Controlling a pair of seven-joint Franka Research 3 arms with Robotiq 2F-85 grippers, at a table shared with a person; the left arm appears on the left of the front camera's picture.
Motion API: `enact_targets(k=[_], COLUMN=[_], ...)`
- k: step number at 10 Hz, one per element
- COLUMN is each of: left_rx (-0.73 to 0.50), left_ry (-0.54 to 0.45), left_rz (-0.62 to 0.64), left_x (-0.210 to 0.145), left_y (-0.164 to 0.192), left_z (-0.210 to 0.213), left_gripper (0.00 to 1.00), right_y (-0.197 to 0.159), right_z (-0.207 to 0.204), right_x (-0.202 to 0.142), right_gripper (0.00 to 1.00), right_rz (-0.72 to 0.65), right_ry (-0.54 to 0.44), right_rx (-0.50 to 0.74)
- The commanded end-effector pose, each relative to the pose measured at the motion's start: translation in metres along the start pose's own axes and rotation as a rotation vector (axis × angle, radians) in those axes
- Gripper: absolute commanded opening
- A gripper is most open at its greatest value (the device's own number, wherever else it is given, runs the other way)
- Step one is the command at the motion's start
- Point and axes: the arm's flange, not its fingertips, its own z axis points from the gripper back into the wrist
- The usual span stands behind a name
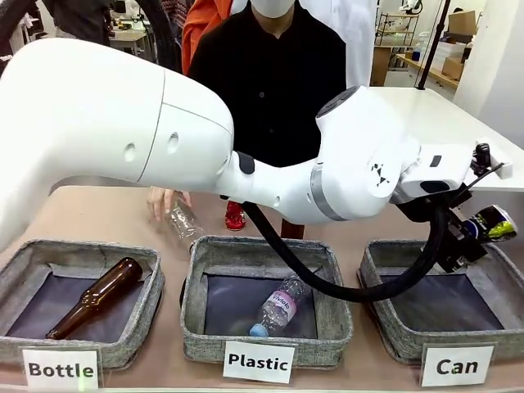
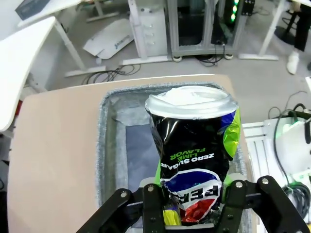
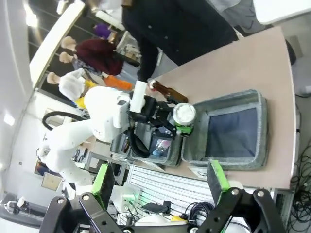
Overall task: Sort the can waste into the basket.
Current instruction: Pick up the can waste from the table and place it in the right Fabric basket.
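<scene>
- Front view: the left arm reaches across the desk to the picture's right. The left end effector is clamped on the dark can, which is held in the air above the Can basket.
- Left wrist view: both fingers press the lower end of the crushed can. Its silver top points away from the camera, and the grey basket's dark base lies below it.
- Right wrist view: the right end effector has its green pads wide apart with nothing between them, high above the desk.
- The red can stands on the desk beyond the Plastic basket, in front of the person and partly hidden by the arm.
- A brown glass bottle lies in the Bottle basket, and a clear plastic bottle lies in the Plastic basket.
- The person's hand rests on a second clear bottle on the desk, near the red can.
</scene>
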Motion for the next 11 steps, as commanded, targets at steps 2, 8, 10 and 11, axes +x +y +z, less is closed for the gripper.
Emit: enact_targets(k=[2, 8, 10, 11], left_rx=[-0.006, 0.002, -0.001, -0.016], left_ry=[0.002, 0.002, -0.01, -0.01], left_rz=[0.026, 0.005, 0.012, 0.025], left_x=[0.0113, 0.0091, 0.0103, 0.01], left_y=[0.0073, 0.0063, 0.0061, 0.0044], left_z=[-0.004, 0.0006, 0.0031, 0.0039], left_gripper=[0.39, 1.0, 1.0, 1.0], right_y=[-0.0035, 0.0006, 0.0015, 0.0003], right_z=[0.0113, 0.0073, 0.0051, 0.0042], right_x=[-0.0125, -0.0112, -0.0106, -0.0102], right_gripper=[1.0, 1.0, 1.0, 1.0], right_rz=[0.009, 0.018, 0.025, 0.02], right_ry=[0.012, -0.019, -0.01, -0.01], right_rx=[-0.077, -0.075, -0.072, -0.077])
